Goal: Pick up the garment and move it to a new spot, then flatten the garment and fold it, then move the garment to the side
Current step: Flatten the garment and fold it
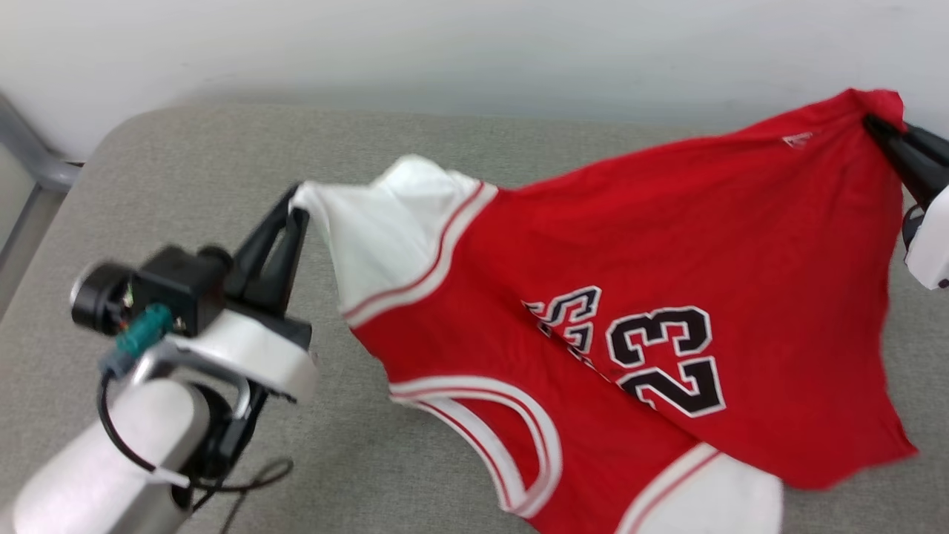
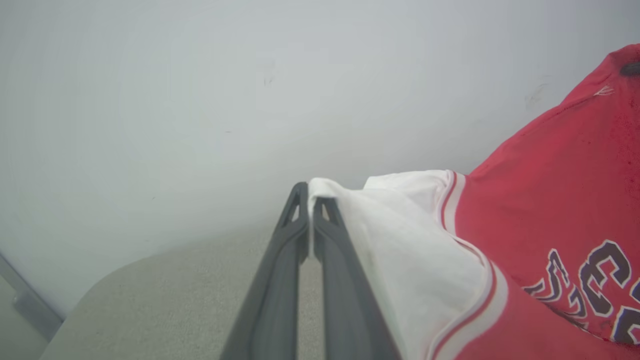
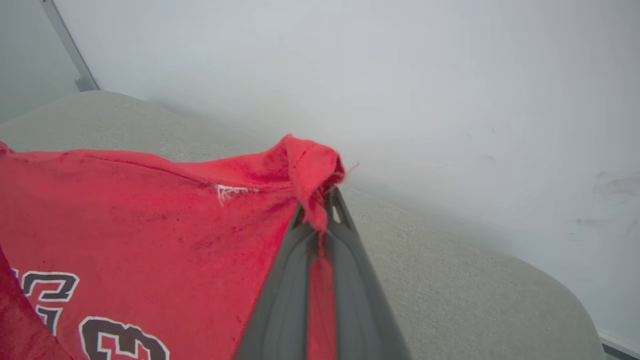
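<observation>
The garment is a red T-shirt with white sleeves, striped trim and a black "23". It hangs stretched between both grippers above the grey cushion. My left gripper is shut on the tip of a white sleeve, which the left wrist view shows pinched between the dark fingers. At the right edge my right gripper is shut on a red hem corner near the small white logo. The right wrist view shows that corner bunched at the fingertips. The garment's lower part droops toward the cushion.
A pale wall runs right behind the cushion. A grey metal frame stands at the far left. Bare cushion lies to the left and in front of my left arm.
</observation>
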Controlling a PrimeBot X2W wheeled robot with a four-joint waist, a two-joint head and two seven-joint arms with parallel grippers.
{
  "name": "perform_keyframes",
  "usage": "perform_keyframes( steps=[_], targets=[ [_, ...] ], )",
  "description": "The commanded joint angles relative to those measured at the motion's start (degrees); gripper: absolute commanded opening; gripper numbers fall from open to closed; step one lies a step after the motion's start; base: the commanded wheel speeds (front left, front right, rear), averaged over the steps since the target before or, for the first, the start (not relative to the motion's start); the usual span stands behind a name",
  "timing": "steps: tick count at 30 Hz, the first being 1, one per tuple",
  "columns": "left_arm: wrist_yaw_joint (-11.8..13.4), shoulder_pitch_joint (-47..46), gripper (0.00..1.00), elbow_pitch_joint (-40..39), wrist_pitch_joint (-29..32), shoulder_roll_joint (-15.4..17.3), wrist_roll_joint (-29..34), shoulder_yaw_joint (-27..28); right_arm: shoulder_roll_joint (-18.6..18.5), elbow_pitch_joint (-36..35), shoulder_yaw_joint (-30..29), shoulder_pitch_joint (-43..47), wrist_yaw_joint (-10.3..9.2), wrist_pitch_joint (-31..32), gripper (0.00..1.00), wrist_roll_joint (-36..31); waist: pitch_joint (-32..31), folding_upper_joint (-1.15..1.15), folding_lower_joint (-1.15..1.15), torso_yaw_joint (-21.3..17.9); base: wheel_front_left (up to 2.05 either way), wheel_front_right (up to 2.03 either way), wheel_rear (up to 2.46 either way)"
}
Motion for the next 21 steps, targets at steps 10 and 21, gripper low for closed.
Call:
perform_keyframes(
  steps=[10, 21],
  targets=[
    [-4.45, -19.88, 0.0, -0.85, 5.38, 0.29, 2.46, 3.11, 3.63, -4.91, -5.27, -7.26, -0.07, 0.61, 0.0, -4.66, 4.73, 0.0, 0.01, -3.02, 0.0, 0.0, 0.0],
    [-11.86, -50.5, 0.0, 9.72, 8.88, -3.94, 4.75, 6.41, 7.3, -0.89, -8.25, -31.88, -0.07, 2.04, 0.0, -12.66, 18.33, 0.0, 0.01, -4.93, 0.0, 0.0, 0.0]
  ],
)
